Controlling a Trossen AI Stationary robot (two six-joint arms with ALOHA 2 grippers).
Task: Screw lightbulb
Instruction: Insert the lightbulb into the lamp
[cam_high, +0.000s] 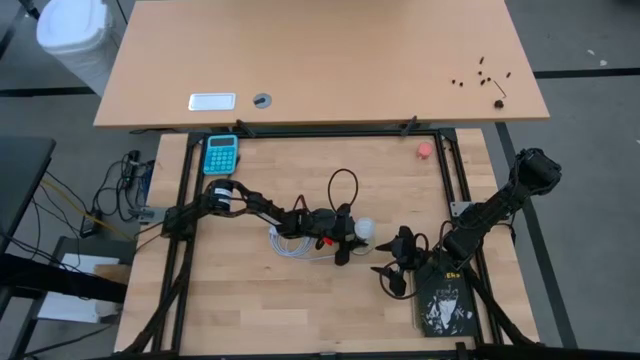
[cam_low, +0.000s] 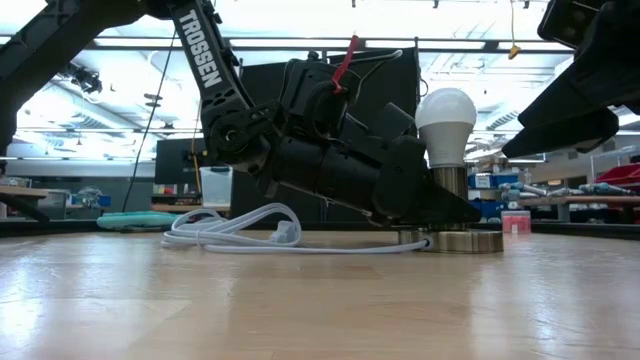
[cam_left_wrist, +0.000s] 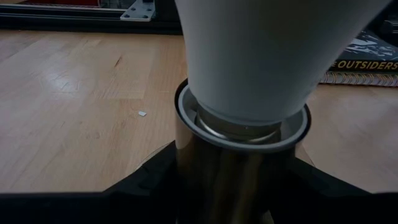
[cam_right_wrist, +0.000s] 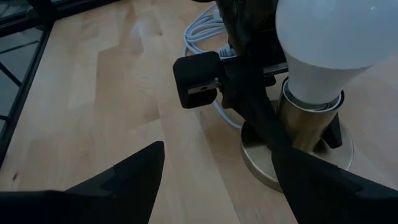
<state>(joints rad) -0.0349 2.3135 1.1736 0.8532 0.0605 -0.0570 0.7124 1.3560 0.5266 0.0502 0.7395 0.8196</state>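
**Bulb seated in the socket, left gripper clamped on the socket stem**

High view. I see the lightbulb (cam_high: 365, 227) as a small white dot just right of centre in the frame, at the tip of the left gripper (cam_high: 345, 240), whose arm reaches in from the left over a coiled white cord (cam_high: 290, 245). The right gripper (cam_high: 393, 272) sits lower right of the bulb, apart from it, beside a black book (cam_high: 445, 298) in the lower right. A teal calculator (cam_high: 221, 153) lies upper left, a small pink-red round object (cam_high: 425, 149) upper right.

Low view. The bulb stands upright at right of centre, its base in a brass-coloured socket (cam_low: 450, 185) on a round metal disc (cam_low: 462, 241). The left gripper comes in from the left and closes on the socket stem below the bulb. The right arm (cam_low: 580, 80) hangs in the upper right corner, clear of the bulb.

Left wrist view. The bulb fills the top of the frame; its neck sits inside the socket's white collar (cam_left_wrist: 242, 127), and my left fingers (cam_left_wrist: 149, 180) flank the socket at a narrow setting, holding it.

Right wrist view. The bulb is at upper right, with the right fingers (cam_right_wrist: 124, 177) spread wide at the bottom of the frame, holding nothing.
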